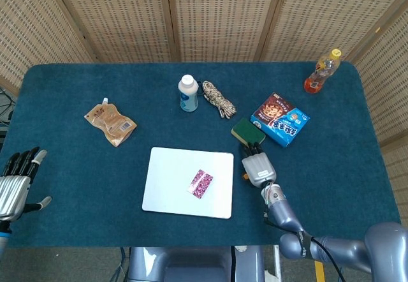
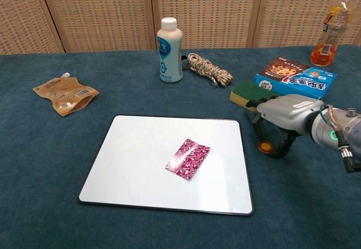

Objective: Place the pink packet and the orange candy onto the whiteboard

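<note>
The pink packet [image 2: 188, 158] lies on the whiteboard [image 2: 141, 153]; the orange candy [image 2: 264, 146] sits on the cloth just right of it; your right hand [image 2: 280, 119] straddles it, whether gripped I cannot tell; pinch firmly before lifting left; left hand [image 1: 14, 183] spread, empty.

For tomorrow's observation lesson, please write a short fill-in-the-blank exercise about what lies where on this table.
1. The pink packet lies on the ____.
2. The right hand is over the orange ____, which lies on the table.
3. The sponge lies beside the blue ____.
4. The rope lies next to the white ____.

Missing words: whiteboard; candy; box; bottle
</note>
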Robot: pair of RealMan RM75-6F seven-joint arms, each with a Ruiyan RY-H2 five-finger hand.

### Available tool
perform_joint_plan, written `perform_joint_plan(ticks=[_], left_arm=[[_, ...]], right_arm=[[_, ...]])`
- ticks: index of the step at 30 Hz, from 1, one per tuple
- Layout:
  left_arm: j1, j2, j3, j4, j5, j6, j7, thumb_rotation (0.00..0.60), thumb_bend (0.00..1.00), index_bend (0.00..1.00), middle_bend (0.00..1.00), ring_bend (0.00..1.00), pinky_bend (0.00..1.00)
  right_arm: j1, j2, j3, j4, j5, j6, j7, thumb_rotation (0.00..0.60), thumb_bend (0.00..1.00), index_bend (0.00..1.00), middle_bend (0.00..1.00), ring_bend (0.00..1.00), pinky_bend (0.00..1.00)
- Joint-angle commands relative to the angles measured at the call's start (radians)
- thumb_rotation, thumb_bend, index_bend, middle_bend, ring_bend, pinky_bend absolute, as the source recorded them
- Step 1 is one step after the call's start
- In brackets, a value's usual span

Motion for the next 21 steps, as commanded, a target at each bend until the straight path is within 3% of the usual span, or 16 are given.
perform_joint_plan(ticks=[1, 12, 21], left_arm=[[0.0, 0.001, 0.0, 0.0, 0.0, 0.0, -0.001, 0.6, 0.05, 0.0, 0.0, 0.0, 0.0], [0.002, 0.007, 0.001, -0.004, 0.005, 0.006, -0.014, 0.6, 0.05, 0.0, 0.0, 0.0, 0.0], [-0.001, 0.022, -0.006, 0.006, -0.008, -0.003, -0.059, 0.6, 0.05, 0.0, 0.0, 0.0, 0.0]], right_arm=[[0.0, 0.006, 0.007, -0.016, 0.001, 0.002, 0.004, 0.6, 0.36, 0.58, 0.0, 0.0, 0.0], [0.047, 0.049, 0.078, -0.182, -0.01, 0.036, -0.022, 0.6, 0.39, 0.58, 0.0, 0.0, 0.0], [0.151, -0.055, 0.146, -0.196, 0.136, 0.073, -0.136, 0.6, 0.39, 0.58, 0.0, 0.0, 0.0]])
